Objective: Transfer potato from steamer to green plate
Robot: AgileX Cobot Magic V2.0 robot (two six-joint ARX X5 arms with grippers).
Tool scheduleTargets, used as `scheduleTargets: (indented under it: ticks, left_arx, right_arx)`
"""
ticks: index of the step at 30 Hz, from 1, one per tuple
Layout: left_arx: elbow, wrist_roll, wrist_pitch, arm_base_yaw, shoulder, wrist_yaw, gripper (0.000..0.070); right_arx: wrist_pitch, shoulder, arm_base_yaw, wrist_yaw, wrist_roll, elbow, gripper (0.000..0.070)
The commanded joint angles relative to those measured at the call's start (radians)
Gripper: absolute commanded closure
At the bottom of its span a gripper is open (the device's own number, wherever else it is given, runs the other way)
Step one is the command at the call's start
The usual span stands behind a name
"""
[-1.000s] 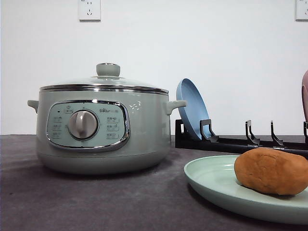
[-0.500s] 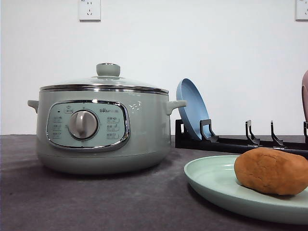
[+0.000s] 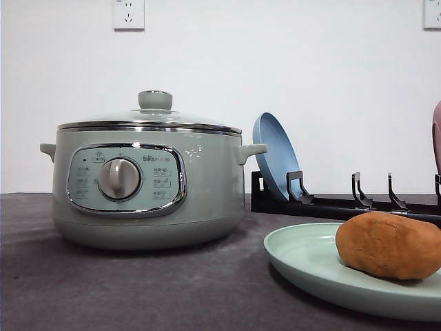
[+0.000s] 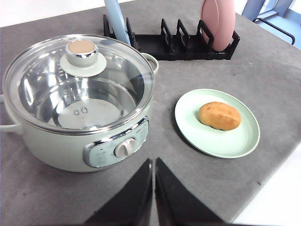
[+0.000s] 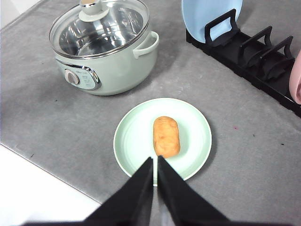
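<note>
The matte oval potato (image 5: 166,136) lies on the smooth round green plate (image 5: 131,141), at 4 o'clock from the lidded steamer (image 3: 148,186); both hands (image 4: 153,188) (image 5: 154,183) are pressed together.

One potato (image 3: 389,245), one steamer (image 3: 148,181), three plates (perhaps).

The left gripper (image 4: 153,188) is sitting at the bottom centre of the left wrist frame, its two dark fingers (image 4: 134,197) pressing together with only a thin seam between them, holding nothing. The right gripper (image 5: 154,183) is showing likewise at bottom centre of the right wrist frame, fingers (image 5: 136,193) closed and empty, pointing downward.
</note>
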Motion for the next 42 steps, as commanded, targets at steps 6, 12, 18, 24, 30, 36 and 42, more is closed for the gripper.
scheduleTargets:
  ticks: [6, 12, 18, 24, 30, 36, 42]
  left_arx:
    - [-0.068, -0.007, 0.089, 0.217, -0.049, 0.002, 0.07]
    - [-0.309, -0.007, 0.326, 0.431, -0.193, 0.002, 0.07]
    - [-0.576, -0.007, 0.497, 0.492, -0.36, 0.002, 0.07]
    - [-0.75, 0.009, 0.562, 0.501, -0.464, 0.001, 0.07]
    - [-0.869, 0.008, 0.633, 0.501, -0.515, -0.054, 0.07]
    - [-0.924, 0.008, 0.636, 0.504, -0.534, -0.117, 0.07]
    - [-0.956, 0.008, 0.637, 0.504, -0.534, -0.142, 0.07]
  right_arx:
    - [0.014, 0.002, 0.005, 0.0, 0.003, 0.016, 0.07]
    - [0.014, 0.002, 0.005, 0.0, 0.003, 0.016, 0.07]
    - [0.014, 0.002, 0.005, 0.0, 0.003, 0.016, 0.07]
    - [0.014, 0.002, 0.005, 0.0, 0.003, 0.016, 0.07]
    - [0.014, 0.002, 0.005, 0.0, 0.003, 0.016, 0.07]
    - [0.015, 0.002, 0.005, 0.0, 0.003, 0.016, 0.07]
    - [0.015, 0.002, 0.005, 0.0, 0.003, 0.016, 0.07]
